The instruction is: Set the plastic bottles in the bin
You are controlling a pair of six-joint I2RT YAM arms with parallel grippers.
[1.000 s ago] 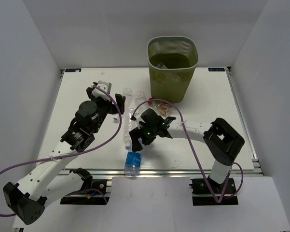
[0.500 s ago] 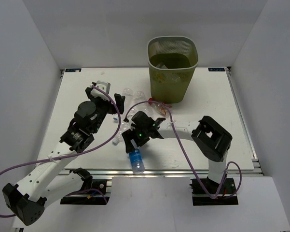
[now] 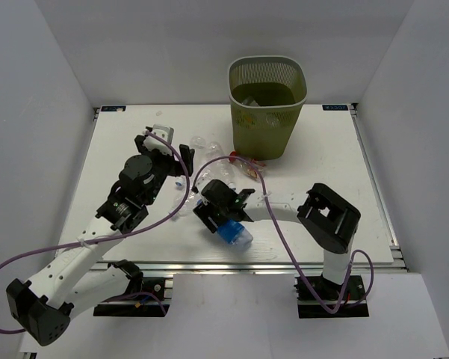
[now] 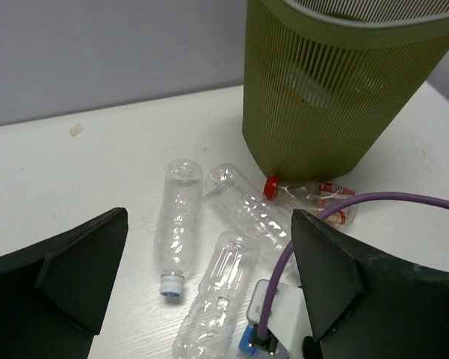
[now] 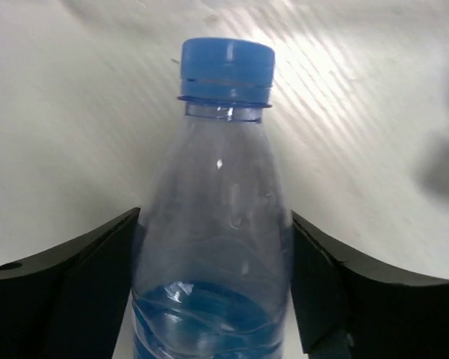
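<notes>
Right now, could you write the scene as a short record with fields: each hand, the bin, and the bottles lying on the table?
right hand: closing on the blue-capped bottle, fingers around its body
left hand: open, holding nothing, over loose bottles
bin: upright, far side of the table
loose bottles: at least four lying on the table, including a pale-capped bottle and a red-capped bottle beside the bin's base

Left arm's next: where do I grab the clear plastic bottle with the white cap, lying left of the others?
Take the white-capped bottle around its mid-body, coming straight down with the open left gripper, jaws straddling its width. It lies flat on its side with bare table to its left; another clear bottle crowds its cap end.
</notes>
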